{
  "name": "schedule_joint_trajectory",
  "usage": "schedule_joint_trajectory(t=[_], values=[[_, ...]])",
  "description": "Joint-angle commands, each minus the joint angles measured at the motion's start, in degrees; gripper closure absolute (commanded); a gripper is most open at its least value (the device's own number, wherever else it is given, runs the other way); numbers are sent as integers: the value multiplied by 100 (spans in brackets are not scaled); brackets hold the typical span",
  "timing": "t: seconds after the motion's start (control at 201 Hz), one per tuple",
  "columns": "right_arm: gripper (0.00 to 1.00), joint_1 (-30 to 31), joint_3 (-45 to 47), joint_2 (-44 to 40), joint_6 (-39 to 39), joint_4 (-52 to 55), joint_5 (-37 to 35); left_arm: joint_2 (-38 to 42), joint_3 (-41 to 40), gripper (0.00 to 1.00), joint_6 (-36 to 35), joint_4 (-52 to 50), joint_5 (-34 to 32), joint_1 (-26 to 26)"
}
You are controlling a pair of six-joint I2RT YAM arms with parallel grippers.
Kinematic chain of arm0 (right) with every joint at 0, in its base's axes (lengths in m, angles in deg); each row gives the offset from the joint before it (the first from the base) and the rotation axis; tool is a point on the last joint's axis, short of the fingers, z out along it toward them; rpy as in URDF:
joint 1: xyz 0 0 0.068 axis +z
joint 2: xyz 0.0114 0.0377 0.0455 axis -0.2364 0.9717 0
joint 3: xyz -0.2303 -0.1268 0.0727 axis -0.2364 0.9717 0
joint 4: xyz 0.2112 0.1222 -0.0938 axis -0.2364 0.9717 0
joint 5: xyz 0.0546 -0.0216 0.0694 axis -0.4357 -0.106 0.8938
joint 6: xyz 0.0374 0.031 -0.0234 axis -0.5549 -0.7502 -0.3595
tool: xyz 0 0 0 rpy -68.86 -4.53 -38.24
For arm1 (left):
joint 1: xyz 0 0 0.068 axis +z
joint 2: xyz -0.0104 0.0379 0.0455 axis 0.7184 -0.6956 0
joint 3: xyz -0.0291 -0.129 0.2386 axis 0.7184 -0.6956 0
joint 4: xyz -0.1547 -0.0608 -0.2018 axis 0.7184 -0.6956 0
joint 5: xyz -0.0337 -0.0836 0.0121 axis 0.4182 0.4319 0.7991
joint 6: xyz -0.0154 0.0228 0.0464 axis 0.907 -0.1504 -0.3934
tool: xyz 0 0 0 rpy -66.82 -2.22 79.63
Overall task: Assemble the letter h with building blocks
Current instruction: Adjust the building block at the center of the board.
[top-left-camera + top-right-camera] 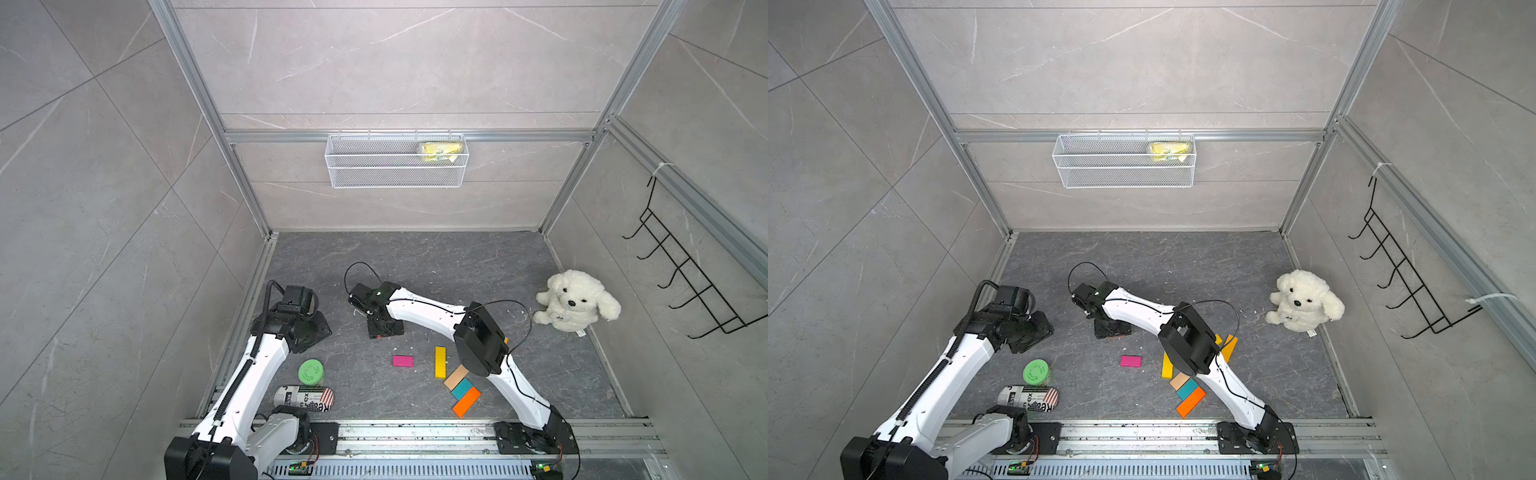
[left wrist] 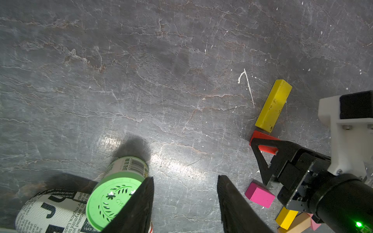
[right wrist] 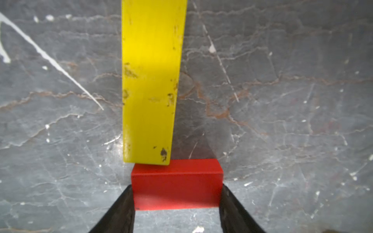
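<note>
Right tool (image 3: pixel 177 188) grips red block (image 3: pixel 177 181) endwise; yellow block (image 3: pixel 150 80) lies lengthwise just beyond, square to it; left tool (image 2: pixel 185 177) spread, empty, further left

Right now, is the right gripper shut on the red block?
Shut on it: the right gripper presses a finger against each end of the red block.
</note>
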Motion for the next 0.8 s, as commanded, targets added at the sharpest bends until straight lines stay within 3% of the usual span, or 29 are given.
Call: schedule_joint_trajectory(t=[0.0,0.557,0.791], values=[[48,50,15,122,-370,130,-66,-13,212,45,-142,-98,-54,21],[46,84,-480,361,-358,363,-21,71,159,44,-168,-113,-54,26],[23,84,-547,355,-404,480,-94,54,161,45,-174,-103,3,19]])
